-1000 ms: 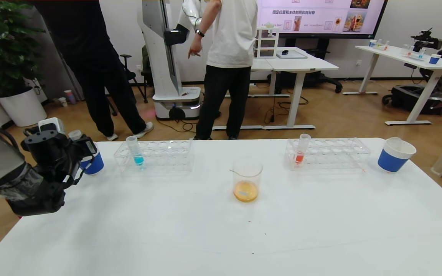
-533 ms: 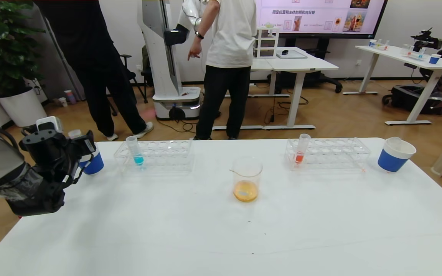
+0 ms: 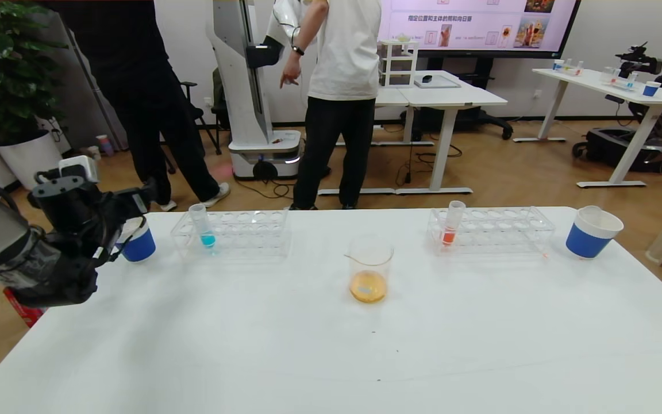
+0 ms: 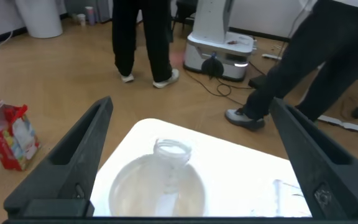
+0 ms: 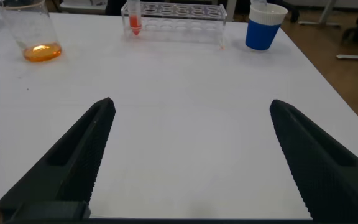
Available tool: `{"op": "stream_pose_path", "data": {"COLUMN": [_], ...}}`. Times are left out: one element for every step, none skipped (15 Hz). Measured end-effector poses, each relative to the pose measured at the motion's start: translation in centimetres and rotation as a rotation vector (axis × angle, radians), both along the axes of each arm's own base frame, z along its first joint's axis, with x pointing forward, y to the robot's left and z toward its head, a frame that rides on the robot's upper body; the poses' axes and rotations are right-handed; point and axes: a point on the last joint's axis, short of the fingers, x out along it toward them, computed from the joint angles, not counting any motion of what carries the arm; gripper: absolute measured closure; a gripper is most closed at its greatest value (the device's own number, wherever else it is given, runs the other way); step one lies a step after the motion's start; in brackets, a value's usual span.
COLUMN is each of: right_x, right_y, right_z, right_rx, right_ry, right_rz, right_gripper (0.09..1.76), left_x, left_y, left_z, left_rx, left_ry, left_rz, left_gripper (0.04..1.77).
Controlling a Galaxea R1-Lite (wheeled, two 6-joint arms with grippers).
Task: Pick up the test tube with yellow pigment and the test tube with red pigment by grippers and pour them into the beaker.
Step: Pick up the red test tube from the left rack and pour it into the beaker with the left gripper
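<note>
Both hands are seen spread open and empty; the left hand (image 4: 188, 158) is held above a blue paper cup (image 3: 137, 241) containing an emptied tube (image 4: 169, 158). The right hand (image 5: 191, 162) is held low over the desk (image 3: 331, 345); the beaker (image 3: 369, 268), with orange liquid, is placed mid-desk.

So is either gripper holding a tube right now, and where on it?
Nothing is held. The left gripper is open above the left paper cup, where an empty tube stands. The right gripper is open over bare table.

White table (image 3: 308, 356), clear beaker (image 3: 370, 268) with orange liquid, clear racks (image 3: 492, 230), tube (image 3: 453, 223) with red-orange liquid, tube (image 3: 200, 225) with blue liquid, blue-and-white paper cups (image 3: 592, 232), black left gripper (image 4: 191, 162), black right gripper (image 5: 191, 155).
</note>
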Motion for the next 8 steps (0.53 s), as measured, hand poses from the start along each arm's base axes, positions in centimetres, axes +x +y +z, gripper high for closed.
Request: {"op": "stream_pose_path", "data": {"right_x": [0.0,0.0,0.0,0.0,0.0,0.0,0.0,0.0], "right_y": [0.0,0.0,0.0,0.0,0.0,0.0,0.0,0.0], "right_z": [0.0,0.0,0.0,0.0,0.0,0.0,0.0,0.0], "right_rx": [0.0,0.0,0.0,0.0,0.0,0.0,0.0,0.0], "right_ry": [0.0,0.0,0.0,0.0,0.0,0.0,0.0,0.0], "right_rz": [0.0,0.0,0.0,0.0,0.0,0.0,0.0,0.0], "right_gripper": [0.11,0.11,0.11,0.11,0.11,0.11,0.11,0.11], "left_x": [0.3,0.6,0.9,1.2,1.4,1.5,1.5,1.4], "left_y": [-1.1,-2.7,-4.4,-6.2,-7.8,-9.3,-10.5,-11.3], "left_z": [0.8,1.9,3.0,4.0,4.9,5.6,6.3,6.8], "left_rx": [0.0,0.002,0.004,0.004,0.006,0.009,0.011,0.015], "left_ry": [0.001,-0.004,-0.014,-0.018,-0.02,-0.029,-0.043,-0.055], "left_rz": [-0.032,-0.071,-0.11,-0.152,-0.187,-0.221,-0.25,-0.268], "left_gripper": [0.06,0.06,0.06,0.06,0.06,0.06,0.06,0.06]}}
